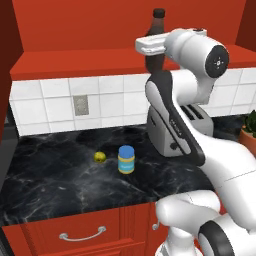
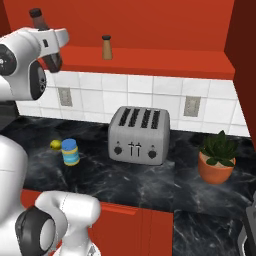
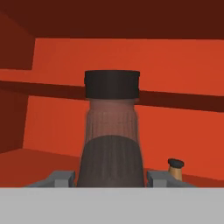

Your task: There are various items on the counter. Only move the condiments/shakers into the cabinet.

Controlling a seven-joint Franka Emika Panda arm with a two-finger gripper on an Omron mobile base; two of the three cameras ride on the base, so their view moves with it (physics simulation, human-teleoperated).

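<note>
- Left base view: gripper (image 1: 156, 62) raised at the cabinet (image 1: 100, 30) recess, hidden behind the white wrist; dark brown bottle (image 1: 158, 25) upright at the hand, neck and black cap rising above it, body hanging below it in front of the red shelf edge. Blue-capped yellow jar (image 1: 126, 159) and small yellow fruit (image 1: 99, 157) far below the hand on the counter (image 1: 60, 175), near each other but apart. Silver toaster (image 1: 175, 130) below the hand, partly behind the arm.
- Right base view: bottle (image 2: 44, 35) upright at the hand, cap above the wrist. Small tan shaker (image 2: 106, 47) standing on the shelf floor, well apart from the hand. Jar (image 2: 70, 152) and fruit (image 2: 55, 145) low on the counter (image 2: 150, 185); toaster (image 2: 138, 136) and potted plant (image 2: 217, 160) farther along.
- Hand view: bottle (image 3: 112, 135) directly ahead between the two fingers (image 3: 59, 178), both close against its sides; closed on the bottle. Shaker (image 3: 175, 168) beyond the far finger, deeper in the cabinet (image 3: 175, 65).
</note>
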